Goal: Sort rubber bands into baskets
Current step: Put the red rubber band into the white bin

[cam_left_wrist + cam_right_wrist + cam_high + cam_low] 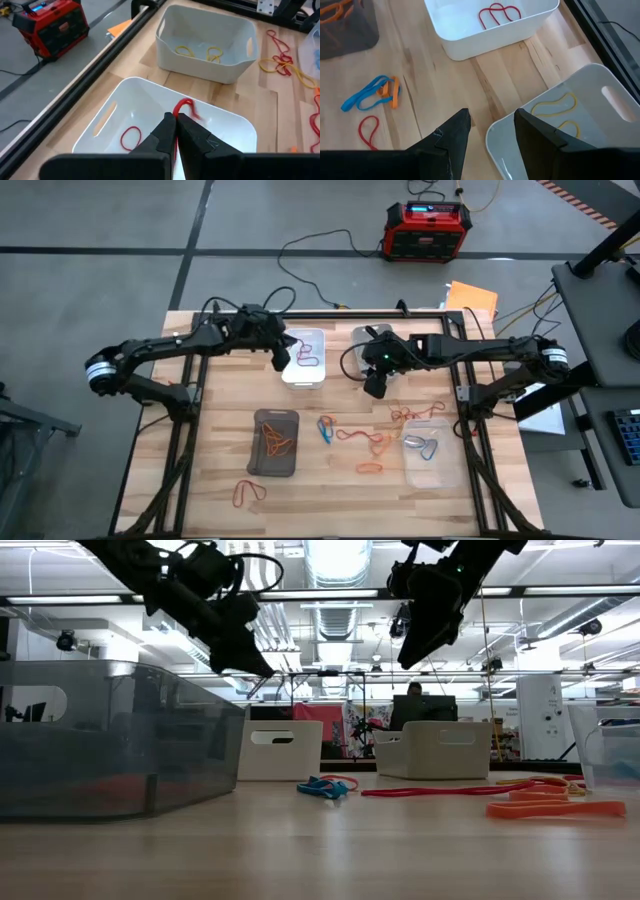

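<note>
My left gripper is shut on a red rubber band above the white basket, which holds other red bands. My right gripper is open and empty, over the near edge of the light grey basket, which holds yellowish bands. The dark basket holds orange bands, and the clear basket holds blue ones. Loose bands lie on the table between them: blue, red and orange. My left gripper pinches the red rubber band between its two shut fingers. A short loop of the band sticks out past the fingertips. The fingers slant down from above, and the band is clear of the white basket's floor.
A tangle of red and tan bands lies by the clear basket, and one reddish band lies near the table's front left. A red-black box stands on the floor beyond the far edge. A black frame bar runs along the far edge.
</note>
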You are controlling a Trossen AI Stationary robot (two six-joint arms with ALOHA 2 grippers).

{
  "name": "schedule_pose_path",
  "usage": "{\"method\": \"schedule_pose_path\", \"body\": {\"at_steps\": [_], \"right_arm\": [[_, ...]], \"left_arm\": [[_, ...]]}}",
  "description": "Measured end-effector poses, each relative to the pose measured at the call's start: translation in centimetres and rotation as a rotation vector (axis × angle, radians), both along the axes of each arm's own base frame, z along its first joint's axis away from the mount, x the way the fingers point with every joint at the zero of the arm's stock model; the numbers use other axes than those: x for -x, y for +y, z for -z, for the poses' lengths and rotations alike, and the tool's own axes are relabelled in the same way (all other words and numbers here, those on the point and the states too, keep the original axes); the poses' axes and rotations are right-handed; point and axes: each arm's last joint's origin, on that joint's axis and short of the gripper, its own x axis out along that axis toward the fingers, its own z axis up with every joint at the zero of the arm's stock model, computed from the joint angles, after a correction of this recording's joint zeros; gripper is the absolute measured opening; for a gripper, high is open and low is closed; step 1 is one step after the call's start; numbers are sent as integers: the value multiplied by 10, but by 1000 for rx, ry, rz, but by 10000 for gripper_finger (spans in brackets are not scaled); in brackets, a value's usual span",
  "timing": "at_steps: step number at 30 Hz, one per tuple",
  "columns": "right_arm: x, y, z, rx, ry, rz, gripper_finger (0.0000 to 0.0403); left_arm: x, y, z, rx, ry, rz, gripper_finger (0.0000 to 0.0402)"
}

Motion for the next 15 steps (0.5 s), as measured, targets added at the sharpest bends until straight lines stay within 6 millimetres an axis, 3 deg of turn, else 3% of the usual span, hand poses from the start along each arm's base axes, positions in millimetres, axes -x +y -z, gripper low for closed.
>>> {"method": "schedule_pose_path", "body": {"at_steps": [11,15], "right_arm": [[0,0,-1,-7,-12,12,150],[1,0,-1,-7,-11,12,150]], "left_arm": [[-16,10,7,9,41,-53,1],[-16,10,6,8,54,-49,18]]}}
